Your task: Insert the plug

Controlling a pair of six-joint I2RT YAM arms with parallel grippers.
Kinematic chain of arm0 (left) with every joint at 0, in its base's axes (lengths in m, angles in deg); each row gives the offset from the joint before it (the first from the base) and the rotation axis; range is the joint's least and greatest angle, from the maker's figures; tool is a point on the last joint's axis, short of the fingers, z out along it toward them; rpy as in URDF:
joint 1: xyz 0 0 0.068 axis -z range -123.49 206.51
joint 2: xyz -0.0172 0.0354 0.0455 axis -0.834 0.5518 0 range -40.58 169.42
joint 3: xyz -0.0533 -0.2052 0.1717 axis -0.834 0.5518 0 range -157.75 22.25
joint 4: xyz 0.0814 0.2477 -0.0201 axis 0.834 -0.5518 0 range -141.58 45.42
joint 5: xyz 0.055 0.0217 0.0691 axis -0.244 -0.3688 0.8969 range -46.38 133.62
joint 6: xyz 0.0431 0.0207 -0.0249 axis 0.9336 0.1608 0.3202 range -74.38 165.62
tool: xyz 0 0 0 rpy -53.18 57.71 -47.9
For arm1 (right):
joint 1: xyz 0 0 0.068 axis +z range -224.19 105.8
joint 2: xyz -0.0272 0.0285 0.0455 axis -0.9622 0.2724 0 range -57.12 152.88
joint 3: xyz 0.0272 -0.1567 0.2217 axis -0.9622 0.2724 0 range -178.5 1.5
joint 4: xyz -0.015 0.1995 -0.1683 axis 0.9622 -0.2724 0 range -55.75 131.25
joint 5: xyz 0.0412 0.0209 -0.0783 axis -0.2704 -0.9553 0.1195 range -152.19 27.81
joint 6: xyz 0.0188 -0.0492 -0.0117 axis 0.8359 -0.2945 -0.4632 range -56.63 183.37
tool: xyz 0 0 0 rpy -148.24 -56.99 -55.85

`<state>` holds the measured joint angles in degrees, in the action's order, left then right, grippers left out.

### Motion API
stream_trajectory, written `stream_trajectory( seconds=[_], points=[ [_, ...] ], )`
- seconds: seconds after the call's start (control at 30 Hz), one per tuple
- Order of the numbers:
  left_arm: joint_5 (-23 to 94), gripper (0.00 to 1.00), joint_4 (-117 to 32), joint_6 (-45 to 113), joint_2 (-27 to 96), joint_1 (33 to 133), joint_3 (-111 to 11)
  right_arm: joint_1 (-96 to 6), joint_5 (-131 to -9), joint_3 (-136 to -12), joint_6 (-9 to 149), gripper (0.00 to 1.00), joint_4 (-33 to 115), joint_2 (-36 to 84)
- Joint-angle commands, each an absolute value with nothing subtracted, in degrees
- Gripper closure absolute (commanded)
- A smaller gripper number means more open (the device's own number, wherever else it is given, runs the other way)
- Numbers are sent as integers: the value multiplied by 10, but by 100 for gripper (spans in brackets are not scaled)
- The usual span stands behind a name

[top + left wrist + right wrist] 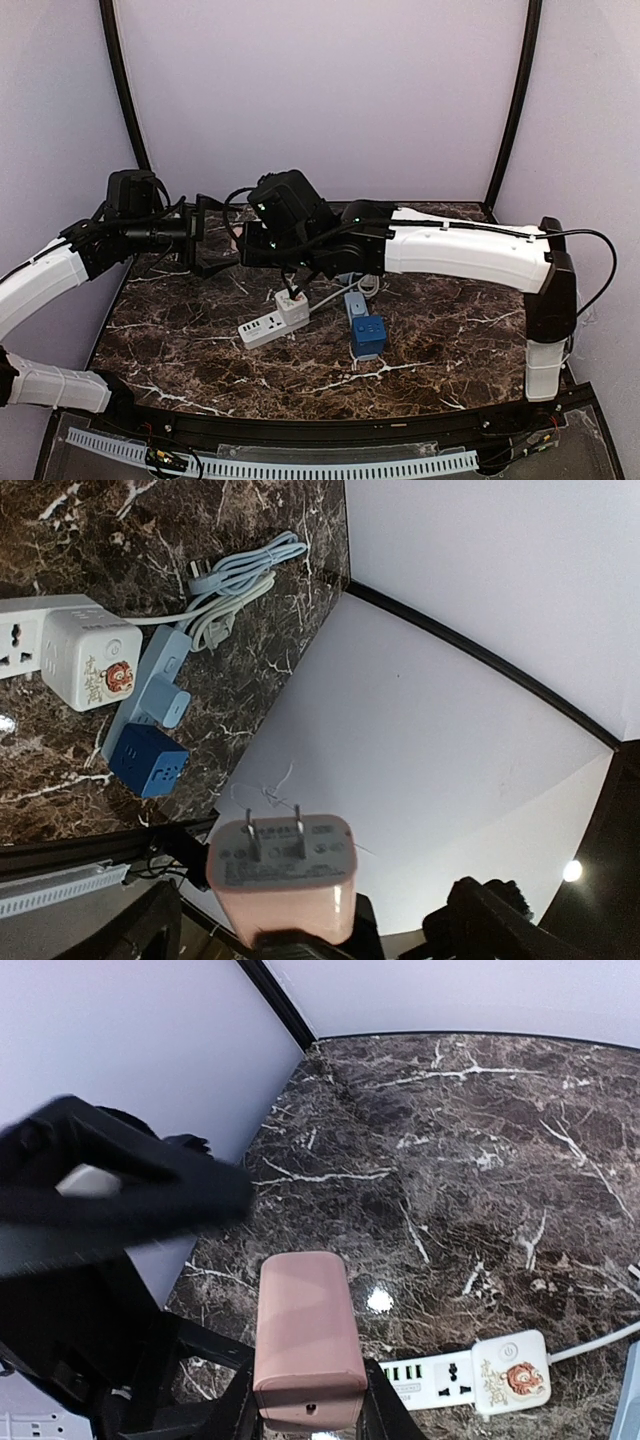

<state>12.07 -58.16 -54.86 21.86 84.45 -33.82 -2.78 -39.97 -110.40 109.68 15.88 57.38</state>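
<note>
The pink plug (305,1330) hung in the air over the left half of the table (450,340), well above the marble. It was pinched at its rear end between the closed jaws of the right gripper (248,246). Its long axis lay roughly level and ran left to right. Its two flat prongs pointed left, straight at the left gripper (212,238). That gripper's jaws stood spread wide on either side of the plug, not touching it. The white strip (272,320) lay on the table below and to the right of the plug, near the middle. A blue adapter (368,335) sat just right of the strip, and a coiled cable (235,585) lay beyond it.
</note>
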Motion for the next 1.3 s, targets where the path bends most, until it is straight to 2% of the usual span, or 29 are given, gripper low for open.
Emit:
stream_trajectory(
  seconds=[0.0,0.23,0.33,0.6,0.7,0.93,1.27],
  points=[
    [117,2,-606,-497,187,845,-324,-32,-378,-1061,1118,100,160,527],
    [113,1,-709,-330,179,835,-309,-31,-354,-923,1167,100,143,426],
    [138,1,-774,-190,195,836,-329,-29,-339,-865,1200,100,126,368],
    [322,3,-986,227,277,836,-438,-19,-314,-767,1260,100,45,252],
    [352,5,-988,338,282,836,-429,-7,-311,-733,1294,100,11,214],
    [340,12,-930,467,274,840,-374,17,-317,-683,1367,100,-52,147],
    [351,10,-904,618,326,917,-341,21,-325,-688,1386,100,-92,126]
  ],
)
